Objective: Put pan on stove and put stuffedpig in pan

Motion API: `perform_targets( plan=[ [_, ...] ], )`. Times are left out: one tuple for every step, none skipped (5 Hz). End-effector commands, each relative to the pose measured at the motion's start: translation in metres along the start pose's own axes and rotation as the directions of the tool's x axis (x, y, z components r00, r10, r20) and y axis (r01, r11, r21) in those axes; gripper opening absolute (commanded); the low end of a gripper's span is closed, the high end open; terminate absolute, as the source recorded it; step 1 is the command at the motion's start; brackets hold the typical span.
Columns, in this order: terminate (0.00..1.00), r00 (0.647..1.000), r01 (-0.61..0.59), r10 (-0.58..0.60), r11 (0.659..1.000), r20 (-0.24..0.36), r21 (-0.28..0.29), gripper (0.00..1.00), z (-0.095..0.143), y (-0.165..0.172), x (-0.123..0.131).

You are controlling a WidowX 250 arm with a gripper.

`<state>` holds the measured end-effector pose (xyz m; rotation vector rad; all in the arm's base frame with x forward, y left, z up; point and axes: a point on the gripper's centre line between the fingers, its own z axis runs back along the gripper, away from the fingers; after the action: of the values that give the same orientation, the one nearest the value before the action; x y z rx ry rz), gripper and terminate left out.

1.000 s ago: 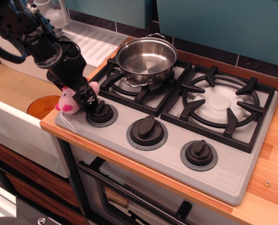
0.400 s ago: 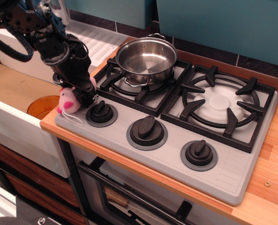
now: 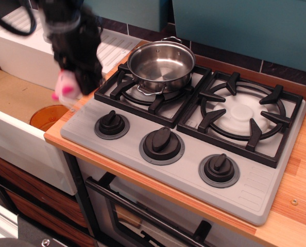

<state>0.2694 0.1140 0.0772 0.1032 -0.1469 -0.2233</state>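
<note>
The shiny steel pan (image 3: pixel 161 66) stands on the left burner grate of the grey stove (image 3: pixel 194 128), empty inside. My black gripper (image 3: pixel 77 77) is shut on the pale-pink stuffedpig (image 3: pixel 66 87) and holds it in the air, above the stove's front-left corner and to the left of the pan. The picture is blurred around the gripper and the pig, so the fingertips are not clear. The pig's dark pink feet point down.
A white sink (image 3: pixel 19 103) with an orange bowl in it lies to the left, a ribbed drainboard (image 3: pixel 109 43) behind it. Three black knobs (image 3: pixel 162 144) line the stove front. The right burner (image 3: pixel 243 114) is bare. A wooden counter (image 3: pixel 297 200) runs around the stove.
My gripper has risen with the stuffedpig from beside the left knob, up and slightly back and left. The pan has not moved.
</note>
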Motion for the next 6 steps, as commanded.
perform_targets(
  plan=[
    [0.0, 1.0, -0.001, 0.003, 0.999, -0.031, 0.044, 0.0, 0.055, -0.003, 0.059],
    [0.0, 0.999, -0.001, 0.002, 1.0, -0.044, 0.029, 0.0, 0.057, -0.011, 0.084],
    [0.0, 0.999, -0.005, 0.006, 1.0, -0.051, 0.017, 0.0, 0.054, -0.019, 0.102],
    [0.0, 0.999, -0.016, 0.016, 1.0, -0.034, 0.007, 0.0, 0.047, -0.027, 0.111],
    [0.0, 1.0, 0.007, -0.007, 1.0, -0.002, 0.009, 1.0, 0.041, -0.03, 0.115],
    [0.0, 1.0, 0.004, -0.004, 1.0, 0.025, 0.005, 1.0, 0.035, -0.03, 0.119]
  ],
)
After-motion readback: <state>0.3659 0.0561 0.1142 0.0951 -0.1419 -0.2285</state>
